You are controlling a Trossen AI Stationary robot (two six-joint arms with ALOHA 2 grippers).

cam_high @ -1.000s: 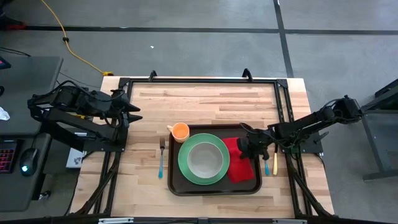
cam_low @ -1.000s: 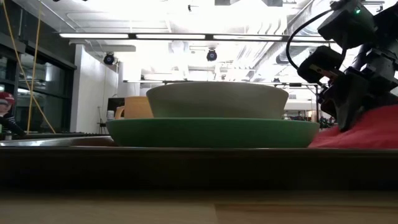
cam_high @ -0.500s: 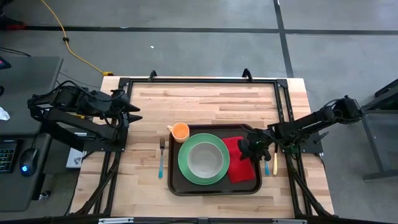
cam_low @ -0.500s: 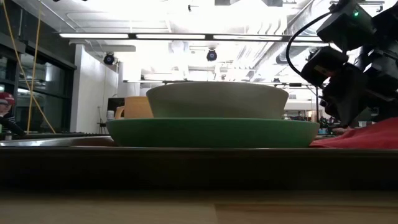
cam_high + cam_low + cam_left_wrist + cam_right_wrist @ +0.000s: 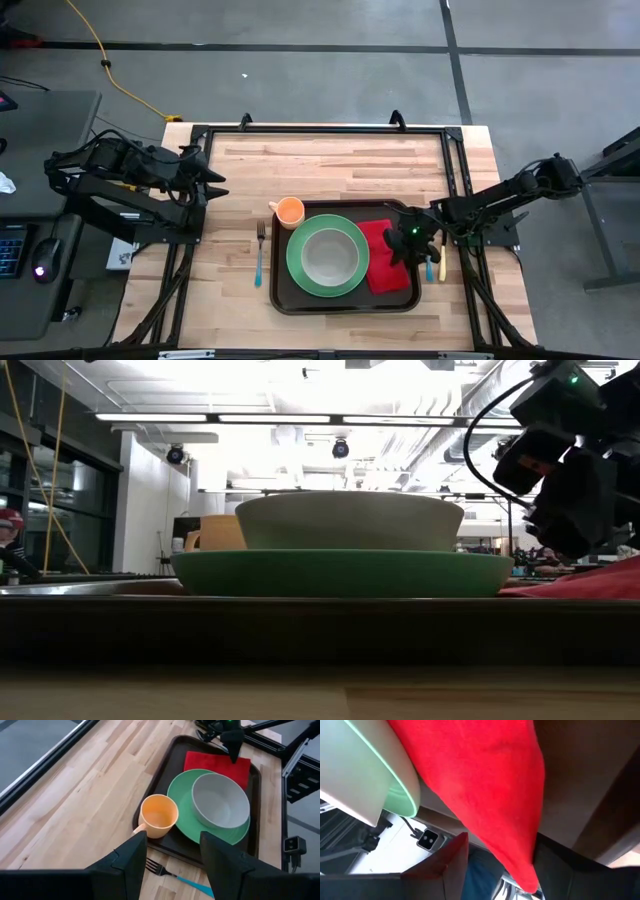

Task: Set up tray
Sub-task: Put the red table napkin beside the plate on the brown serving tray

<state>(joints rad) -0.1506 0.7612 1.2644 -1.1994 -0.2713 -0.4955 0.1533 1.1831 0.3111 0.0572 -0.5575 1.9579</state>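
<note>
High view: the large dark brown rectangular plastic tray (image 5: 345,300) w/ rounded corners sits at the near-centre of the light wooden table (image 5: 330,165). On it: round green plate (image 5: 296,270) w/ a grey bowl (image 5: 328,256) in the middle, and a red cloth napkin (image 5: 381,262) on the tray's right part. Small orange cup (image 5: 290,211) at the tray's far-left corner. Blue-handled fork (image 5: 259,252) lies on the table just left of the tray. My right arm reaches in from the right, stretched low; right gripper (image 5: 409,240) is over the napkin's right edge, by the tray's right rim. My left arm is folded at the table's left edge, left gripper (image 5: 212,183) well apart from the tray.

Low view: plate and bowl stacked centre, cup behind on the left. My right gripper (image 5: 578,510) hangs just above the napkin (image 5: 580,588), apart from it.

Left wrist view: my left fingers (image 5: 131,860) stand apart, nothing between them; tray, cup, plate, bowl beyond.

Right wrist view: my right fingers (image 5: 454,865) stand apart, holding nothing; napkin (image 5: 485,785) lies close ahead on the tray, plate rim (image 5: 395,790) beside it.
</note>
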